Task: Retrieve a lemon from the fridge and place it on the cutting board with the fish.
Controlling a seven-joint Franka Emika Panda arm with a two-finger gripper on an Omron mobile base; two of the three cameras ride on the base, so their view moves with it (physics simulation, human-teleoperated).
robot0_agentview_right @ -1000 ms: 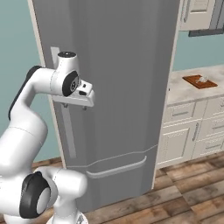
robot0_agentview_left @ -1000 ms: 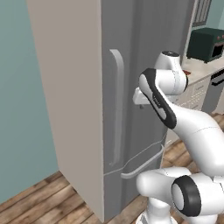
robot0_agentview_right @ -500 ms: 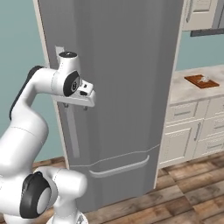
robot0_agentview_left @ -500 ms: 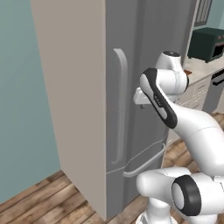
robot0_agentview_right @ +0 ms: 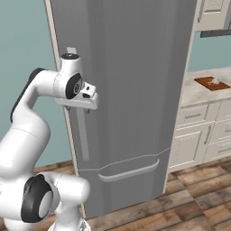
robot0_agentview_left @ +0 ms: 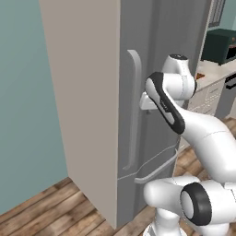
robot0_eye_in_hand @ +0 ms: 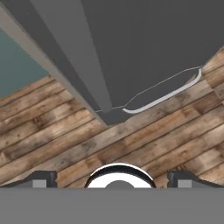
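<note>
Before the fridge (robot0_agentview_right: 135, 90), door shut: I hold the claw (robot0_agentview_right: 83, 104) beside the long handle (robot0_agentview_left: 133, 110), jaws wide apart, nothing gripped. Arm bent at the elbow, hand pointing down. Step: opening; next I must close on the handle. Cutting board (robot0_agentview_right: 208, 83) and fish (robot0_agentview_right: 215, 80) rest on the counter right of the fridge. Lemon: presumably inside.

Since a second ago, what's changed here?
The whole scene has slid rightward in both base views, so the base moved, not the fridge. The tool keeps its open pose by the handle, gripping nothing. Fridge shut; board on the counter as before.
</note>
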